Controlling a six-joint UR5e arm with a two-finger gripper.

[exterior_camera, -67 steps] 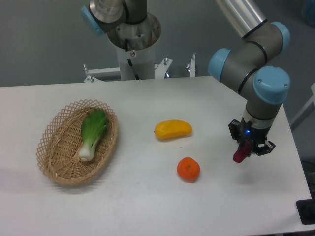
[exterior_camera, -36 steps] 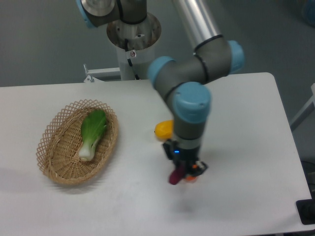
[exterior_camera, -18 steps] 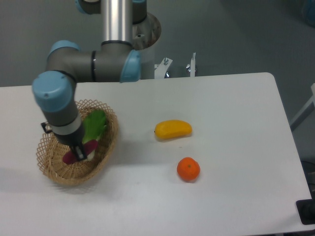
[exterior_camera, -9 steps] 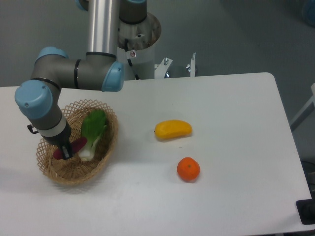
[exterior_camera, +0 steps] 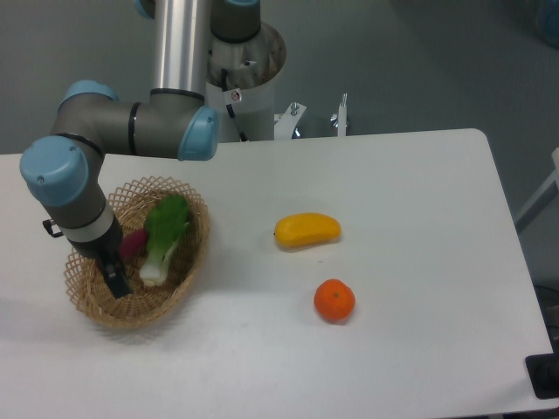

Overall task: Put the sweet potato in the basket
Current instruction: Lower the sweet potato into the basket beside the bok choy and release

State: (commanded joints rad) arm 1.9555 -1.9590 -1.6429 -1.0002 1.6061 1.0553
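Observation:
The sweet potato [exterior_camera: 133, 244], small and magenta, lies inside the tan wicker basket [exterior_camera: 184, 282] at the left of the table, against the left side of a bok choy. My gripper [exterior_camera: 116, 279] points down into the basket just below and left of the sweet potato. Its dark fingers [exterior_camera: 118, 284] are off the sweet potato and hold nothing. The arm's wrist hides part of the basket's left rim.
A green and white bok choy [exterior_camera: 166, 231] lies in the basket. A yellow oblong fruit [exterior_camera: 307, 230] lies mid-table and a round orange [exterior_camera: 334, 300] sits in front of it. The robot's base column [exterior_camera: 236, 78] stands at the back edge.
The gripper carried the sweet potato from the table's right side over to the basket. Since half a second ago it has let go; the sweet potato now rests beside the bok choy.

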